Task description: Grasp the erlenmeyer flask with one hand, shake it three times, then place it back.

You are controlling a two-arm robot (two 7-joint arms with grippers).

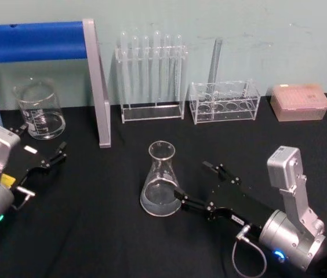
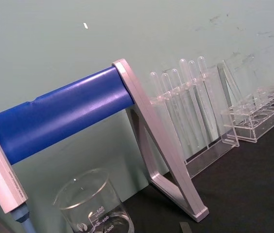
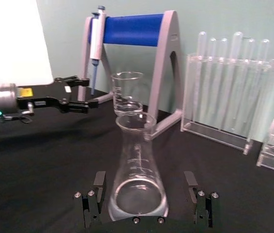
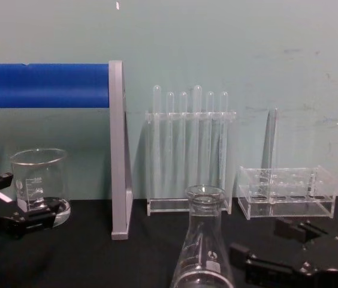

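In the head view, the erlenmeyer flask (image 1: 160,180) stands upright in the middle of the black worktop (image 1: 94,231). The right hand (image 1: 192,179) reaches in from the near right. Its two fingers are spread wide, both just right of the flask's round bottom, and they do not pinch it. The left hand (image 1: 43,142) sits at the near left with its fingers spread too, just beside a beaker (image 1: 40,110). It has a small white label with nothing on it to read. Far back are a stand with a blue bar (image 1: 36,40), a rack of test tubes (image 1: 152,75), a low clear rack (image 1: 224,103) and a pink box (image 1: 300,101).

In the left wrist view, the beaker has white marks, and the numbers 500 and 400 can be read.

In the right wrist view, the flask stands just beyond the right hand's two black fingers (image 3: 99,182). A pipette (image 3: 95,34) hangs on the stand. The left hand has a yellow label, but its writing is too small to read.

In the chest view, the flask is near and in the middle. It has a small white logo low on its side, too small to read. The right hand lies low, just right of the flask.
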